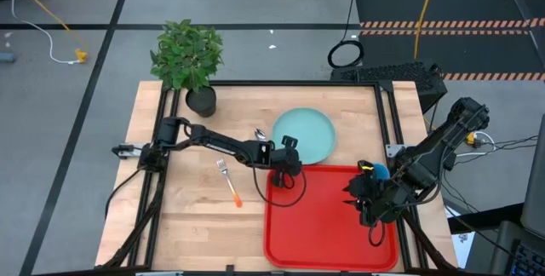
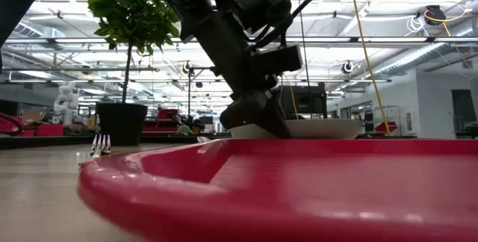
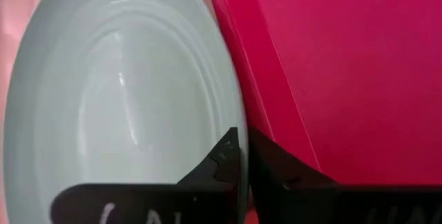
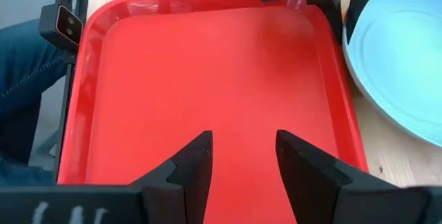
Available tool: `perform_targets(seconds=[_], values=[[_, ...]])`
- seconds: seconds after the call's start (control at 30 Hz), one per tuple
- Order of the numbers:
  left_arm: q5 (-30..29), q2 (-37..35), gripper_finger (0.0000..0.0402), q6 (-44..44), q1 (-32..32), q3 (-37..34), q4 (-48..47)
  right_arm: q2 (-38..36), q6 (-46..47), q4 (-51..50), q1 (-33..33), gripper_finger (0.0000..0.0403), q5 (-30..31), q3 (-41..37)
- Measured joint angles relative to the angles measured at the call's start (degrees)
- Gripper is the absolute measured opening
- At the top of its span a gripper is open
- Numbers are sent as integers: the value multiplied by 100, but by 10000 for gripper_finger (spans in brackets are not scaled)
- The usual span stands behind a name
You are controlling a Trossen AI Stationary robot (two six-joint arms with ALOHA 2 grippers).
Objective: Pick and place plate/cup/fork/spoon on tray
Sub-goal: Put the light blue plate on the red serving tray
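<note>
At tray's (image 1: 328, 225) 11 o'clock corner, left hand (image 1: 287, 158) pinches plate (image 1: 305, 135) rim; plate on counter (image 1: 192, 216), touching tray. Right hand (image 4: 242, 156) spread, empty, over tray. Risk: thin rim grip slips, plate catches tray edge.

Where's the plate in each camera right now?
High: plate at table centre, just beyond the tray.
Low: pale rim past the tray's far rim, behind the left gripper.
Left wrist: fills one side, gripper at its edge.
Right wrist: in a corner.
Shared landmark: the tray.
</note>
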Motion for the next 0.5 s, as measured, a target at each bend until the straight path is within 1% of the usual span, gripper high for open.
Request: perform_targets(seconds=[0.17,0.27,0.37,0.5], values=[[9,-70,7,-41,-73,0,83,0,0,46,0,153,-2,0],[-269,-172,11,-91,-114,0,57,0,0,68,0,153,-2,-1],[-379,-399,15,-93,-129,0,41,0,-2,65,0,153,-2,-2],[-378,-793,7,-107,-274,0,28,0,-43,65,0,153,0,-2]])
